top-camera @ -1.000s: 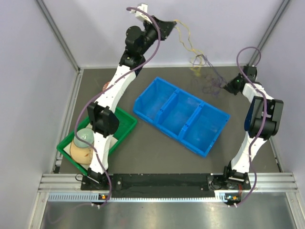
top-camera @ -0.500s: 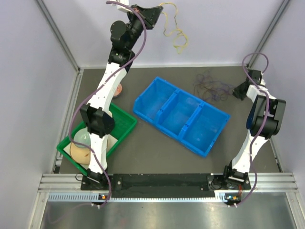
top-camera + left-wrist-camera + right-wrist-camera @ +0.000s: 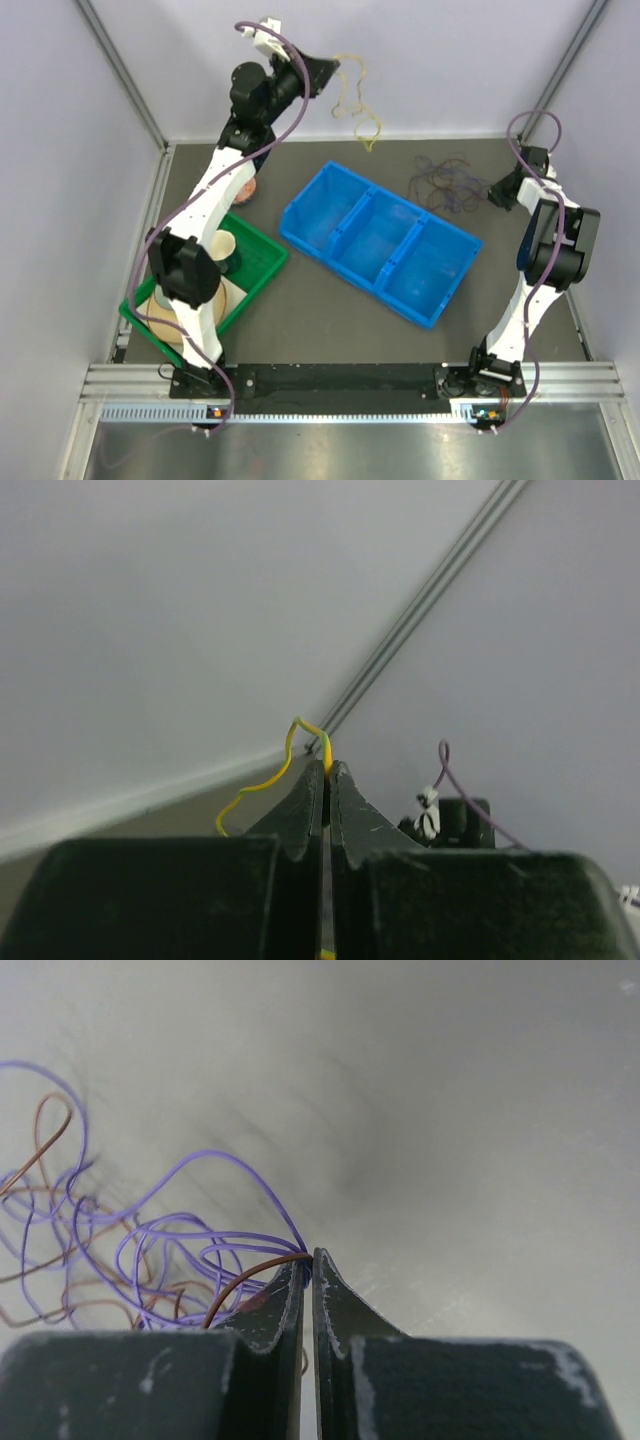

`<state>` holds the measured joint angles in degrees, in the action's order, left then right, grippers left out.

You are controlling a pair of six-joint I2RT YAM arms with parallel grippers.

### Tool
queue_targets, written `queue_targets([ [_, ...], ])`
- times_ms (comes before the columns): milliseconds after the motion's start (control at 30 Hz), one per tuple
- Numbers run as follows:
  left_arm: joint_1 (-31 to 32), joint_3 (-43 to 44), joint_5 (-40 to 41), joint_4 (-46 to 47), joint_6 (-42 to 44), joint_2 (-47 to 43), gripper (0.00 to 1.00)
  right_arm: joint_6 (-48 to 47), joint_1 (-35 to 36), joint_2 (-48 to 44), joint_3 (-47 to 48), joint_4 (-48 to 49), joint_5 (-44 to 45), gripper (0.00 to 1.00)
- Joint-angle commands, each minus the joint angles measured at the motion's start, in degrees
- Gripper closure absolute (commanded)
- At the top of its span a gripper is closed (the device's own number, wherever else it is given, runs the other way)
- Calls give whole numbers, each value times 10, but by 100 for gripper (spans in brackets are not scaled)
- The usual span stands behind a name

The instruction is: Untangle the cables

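My left gripper [image 3: 335, 66] is raised high near the back wall and shut on a yellow cable [image 3: 352, 100], which dangles free down to about the table's back edge. In the left wrist view the yellow cable [image 3: 262, 777] sticks out from between the closed fingertips [image 3: 328, 770]. My right gripper [image 3: 492, 193] is low at the back right, shut on a tangle of purple and brown cables [image 3: 440, 184] lying on the dark table. In the right wrist view the purple and brown cables [image 3: 150, 1250] run into the closed jaws [image 3: 306, 1260].
A blue three-compartment bin [image 3: 380, 240] stands in the middle of the table. A green tray [image 3: 262, 265] at the left holds cups and a round item. A pinkish object [image 3: 247, 187] lies near the left arm. Walls close in at the back and sides.
The yellow cable has come free of the purple and brown tangle, which dropped to the table. My left gripper lifted it up and left, then came slightly lower. My right gripper lowered.
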<state>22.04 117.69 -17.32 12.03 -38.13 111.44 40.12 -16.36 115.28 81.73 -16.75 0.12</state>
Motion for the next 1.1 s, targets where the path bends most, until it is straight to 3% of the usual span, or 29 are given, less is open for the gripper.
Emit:
queue_targets([
  [0,-2,-145,-21,1,58,-109,100,-10,-3,-18,8,8,-49,100],
  [200,-2,-272,20,-22,104,-148,100,-10,-3,-12,4,8,-57,100],
  [400,1,-428,60,40,79,-185,100,-9,-3,-24,-10,8,-57,100],
  [667,1,-462,43,32,43,-154,98,-11,-3,-49,-5,8,-60,100],
  [700,2,-450,28,23,49,-146,68,-12,-3,-57,-5,8,-61,100],
  [733,2,-435,1,6,53,-138,52,-14,-3,-59,-4,9,-62,99],
  [800,8,-395,-11,-30,60,-123,32,-19,-3,-74,-4,8,-57,77],
  [833,12,-383,-1,-38,79,-122,8,-21,-3,-81,-8,8,-52,69],
  [867,21,-361,8,-61,90,-125,1,-23,-3,-88,-10,8,-44,57],
  [967,39,-311,46,-100,142,-130,1,-33,-3,-112,-11,1,-25,38],
  [1067,56,-274,87,-133,182,-138,1,-36,-3,-133,-13,-2,-18,34],
])
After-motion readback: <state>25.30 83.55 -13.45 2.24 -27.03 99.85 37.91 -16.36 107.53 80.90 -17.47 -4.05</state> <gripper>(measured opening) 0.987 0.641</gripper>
